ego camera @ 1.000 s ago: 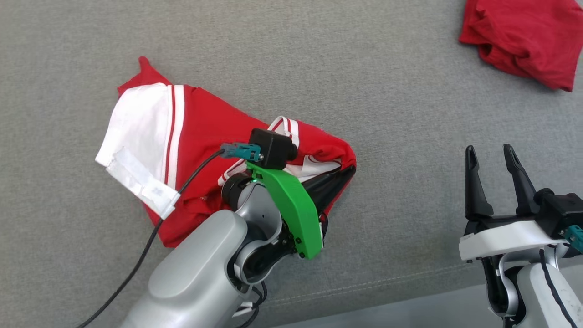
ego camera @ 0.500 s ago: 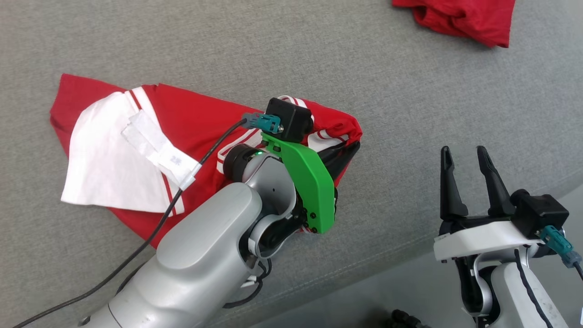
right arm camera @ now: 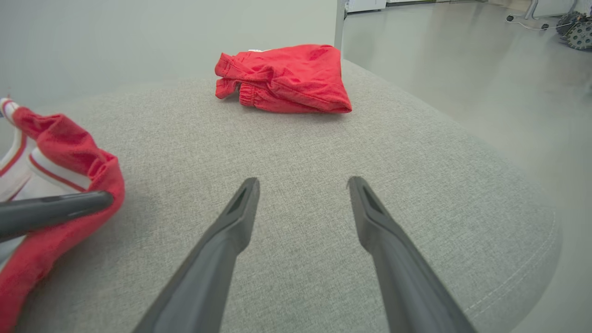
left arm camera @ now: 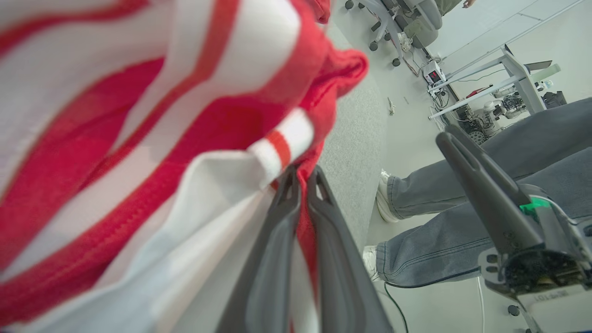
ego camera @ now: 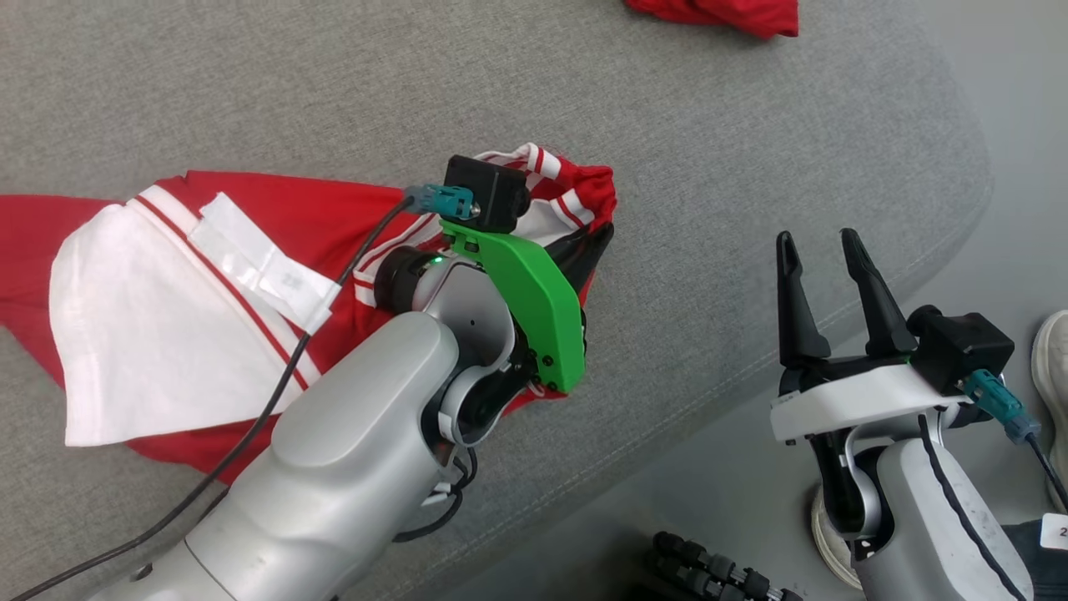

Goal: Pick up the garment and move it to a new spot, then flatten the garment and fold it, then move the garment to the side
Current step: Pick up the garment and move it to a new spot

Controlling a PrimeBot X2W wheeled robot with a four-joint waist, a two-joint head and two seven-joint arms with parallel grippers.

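The garment [ego camera: 250, 225] is red with white panels and red-white stripes. It lies spread over the left half of the grey cushion [ego camera: 734, 150]. Its right corner is bunched up and lifted. My left gripper [ego camera: 602, 235] is shut on that bunched corner [left arm camera: 319, 97]; the left wrist view has red and white cloth pinched between the two dark fingers [left arm camera: 282, 217]. In the right wrist view the same corner [right arm camera: 60, 134] hangs over the left gripper's finger [right arm camera: 55, 208]. My right gripper [ego camera: 819, 242] stands open over the cushion's right edge, holding nothing, its two fingertips apart [right arm camera: 303, 182].
A second red garment [right arm camera: 286, 76] lies crumpled at the cushion's far end [ego camera: 717, 12]. The cushion's rounded edge runs down the right, with pale floor [ego camera: 1026, 167] beyond. A person's legs in jeans [left arm camera: 462, 194] and a white shoe [ego camera: 1051, 367] stand close on the right.
The head camera has swung right and down, so the whole scene has shifted left and up. The garment has been drawn out longer to the left, its held corner brought lower. The right gripper stays open.
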